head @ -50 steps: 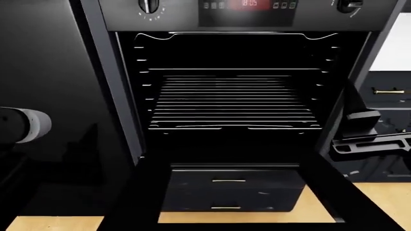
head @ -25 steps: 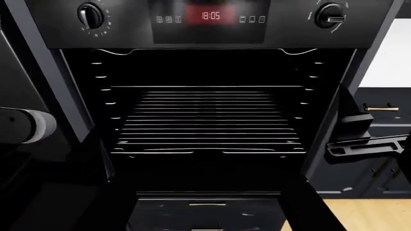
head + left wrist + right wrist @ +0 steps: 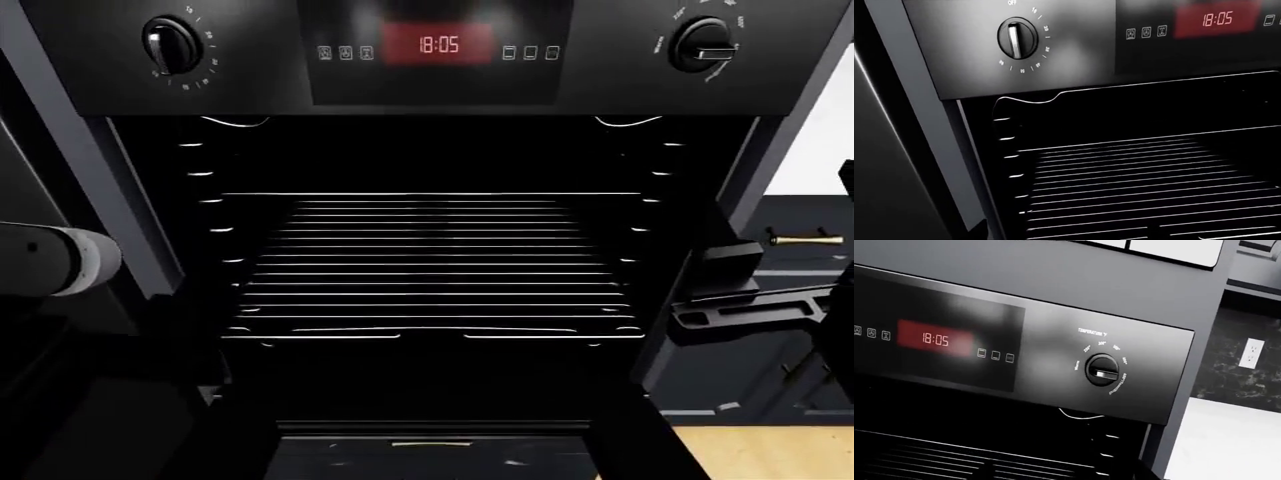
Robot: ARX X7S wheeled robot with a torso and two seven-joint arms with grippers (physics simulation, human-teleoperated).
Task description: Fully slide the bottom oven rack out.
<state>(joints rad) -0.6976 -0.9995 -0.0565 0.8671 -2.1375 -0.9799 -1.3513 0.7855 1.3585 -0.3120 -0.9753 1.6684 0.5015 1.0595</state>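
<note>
The bottom oven rack [image 3: 434, 275], a wide flat grid of thin silvery wire bars with a short dipped notch at the centre of its front rail, lies level on the ribbed side rails in the lower half of the cavity of the black built-in oven [image 3: 427, 90]. It looks seated well in, its front rail set just behind the cavity's mouth. The glass-paned door [image 3: 441, 450] hangs open below, so the way out is free. Above the rack a single thin wire outline with kinked corners [image 3: 427, 122] runs near the roof of the cavity; that one is to be left alone.

Neither arm touches the rack. The right gripper [image 3: 747, 305], a dark shape outside the right edge of the oven's frame, stands at about the height of the front rail; whether its jaws are wide or narrow I cannot tell. The left arm's pale grey cylindrical link [image 3: 60, 262] shows beyond the oven's left edge, its gripper a dark shape over the lower part of that edge.

The step in hand appears to be the approach. A good way would be to bring a gripper in low over the door, take the front rail at or near the centre notch, then draw straight outward and level, so the rack does not skew and bind on the side rails.
</note>
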